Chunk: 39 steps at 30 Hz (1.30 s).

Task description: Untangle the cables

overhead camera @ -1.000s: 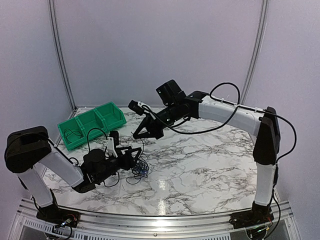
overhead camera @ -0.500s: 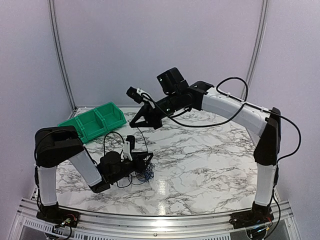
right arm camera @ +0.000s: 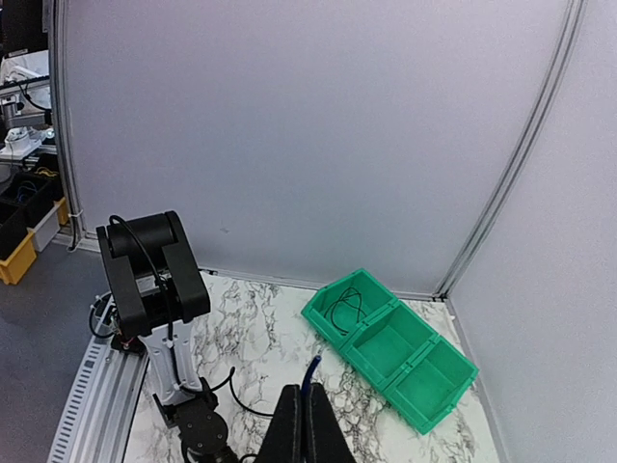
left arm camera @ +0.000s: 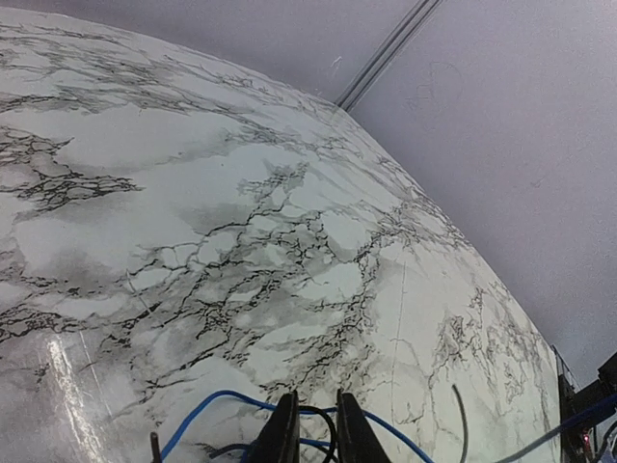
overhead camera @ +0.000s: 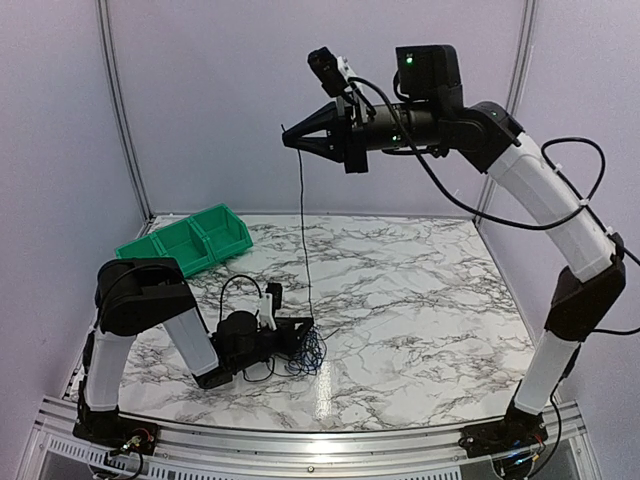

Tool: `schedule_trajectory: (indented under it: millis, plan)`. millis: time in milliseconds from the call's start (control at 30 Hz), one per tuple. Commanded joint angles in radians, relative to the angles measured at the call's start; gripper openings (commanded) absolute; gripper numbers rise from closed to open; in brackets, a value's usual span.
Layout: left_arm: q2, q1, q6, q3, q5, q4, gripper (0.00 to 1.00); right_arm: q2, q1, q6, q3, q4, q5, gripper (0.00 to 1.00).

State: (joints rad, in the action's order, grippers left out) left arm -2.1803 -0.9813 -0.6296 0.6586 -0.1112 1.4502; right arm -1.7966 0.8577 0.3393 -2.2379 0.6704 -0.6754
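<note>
The cables (overhead camera: 308, 350) lie as a small blue and black knot on the marble near the front. My left gripper (overhead camera: 298, 335) rests low against the knot. In the left wrist view its fingertips (left arm camera: 316, 424) stand a narrow gap apart, with a black loop (left arm camera: 328, 434) and a blue strand (left arm camera: 207, 410) running between them. My right gripper (overhead camera: 288, 133) is raised high above the table, shut on one thin strand (overhead camera: 304, 230) that hangs straight down to the knot. The strand's blue end (right arm camera: 310, 371) sticks out past the right gripper (right arm camera: 308, 410).
A green three-compartment bin (overhead camera: 215, 218) stands at the back left, also in the right wrist view (right arm camera: 424, 371). One end compartment holds a black cable (right arm camera: 345, 307). The left arm's upright link (overhead camera: 140, 300) is at the front left corner of the table.
My right arm has risen high and drawn its strand out of the knot. My left gripper came down and to the right at the knot and its jaws narrowed.
</note>
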Motion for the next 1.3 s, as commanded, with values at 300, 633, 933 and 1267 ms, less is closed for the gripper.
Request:
schedule_trajectory:
  millis: [300, 633, 933, 1267]
  plan:
    - [-0.084, -0.005, -0.033, 0.055, 0.051, -0.040, 0.11, 0.253, -0.227, 0.010, 0.070, -0.028, 0.089, 0.00]
    - [-0.102, -0.005, -0.027, 0.074, 0.050, -0.057, 0.06, 0.364, -0.378, 0.046, 0.109, -0.035, 0.208, 0.00]
    - [-0.099, -0.005, -0.017, 0.060, 0.046, -0.060, 0.05, 0.362, -0.418, 0.034, 0.084, -0.067, 0.307, 0.00]
    - [-0.101, -0.005, -0.004, 0.074, 0.049, -0.085, 0.03, 0.380, -0.512, 0.085, -0.017, -0.127, 0.504, 0.00]
